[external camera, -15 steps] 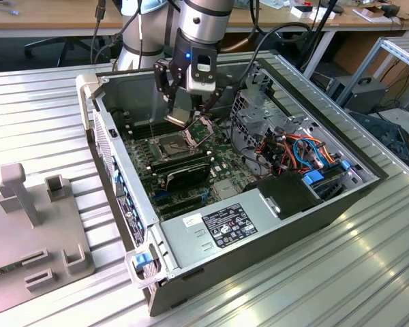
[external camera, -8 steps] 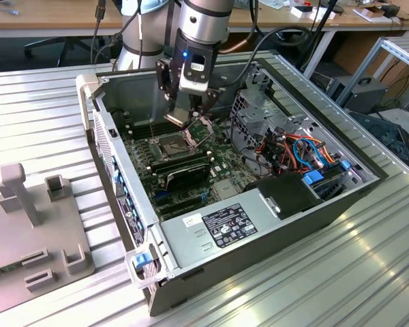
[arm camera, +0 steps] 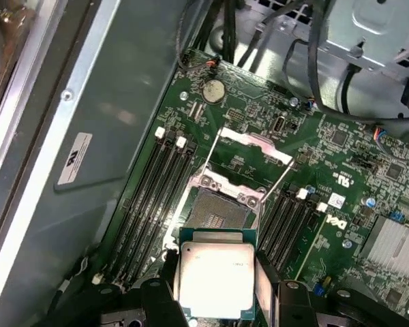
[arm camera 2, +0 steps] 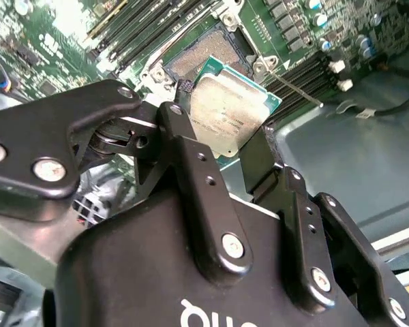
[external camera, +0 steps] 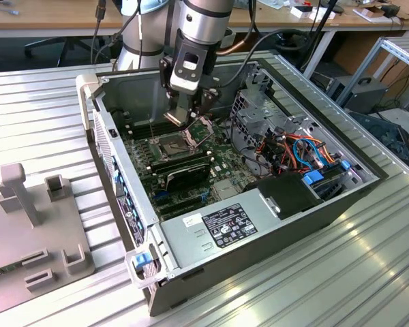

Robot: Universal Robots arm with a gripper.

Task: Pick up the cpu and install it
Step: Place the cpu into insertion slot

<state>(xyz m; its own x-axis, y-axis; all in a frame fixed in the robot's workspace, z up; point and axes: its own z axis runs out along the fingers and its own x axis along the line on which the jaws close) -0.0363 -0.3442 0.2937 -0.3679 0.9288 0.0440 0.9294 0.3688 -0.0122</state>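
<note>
The gripper (arm camera 2: 221, 155) was closed on the cpu (arm camera 2: 228, 112), its two black fingers (arm camera 2: 185, 136) pressed against opposite edges of the small square chip, with the pale metal face turned towards the camera in both wrist views. In the first wrist view the gripper (arm camera: 215, 303) held the cpu (arm camera: 217, 276) just over the near edge of the open socket (arm camera: 218, 212). The chip was not seated in it, and whether it touched the socket rim could not be told. The socket's metal frame (arm camera: 253, 141) stood hinged up at the far side. Rows of long black memory slots (arm camera: 150, 197) ran along both sides of the socket on the green board (arm camera: 327, 157), and a round coin battery (arm camera: 213, 88) sat beyond the frame.

In the exterior view the gripper (external camera: 189, 117) reached down into an open computer case (external camera: 112, 146) lying on a ribbed metal table (external camera: 27, 102). A grey power supply (external camera: 225, 228) filled the near end of the case, orange and blue cables (external camera: 305, 146) lay towards the exterior view's right, and a grey stand (external camera: 27, 225) sat on the table at the exterior view's left.
</note>
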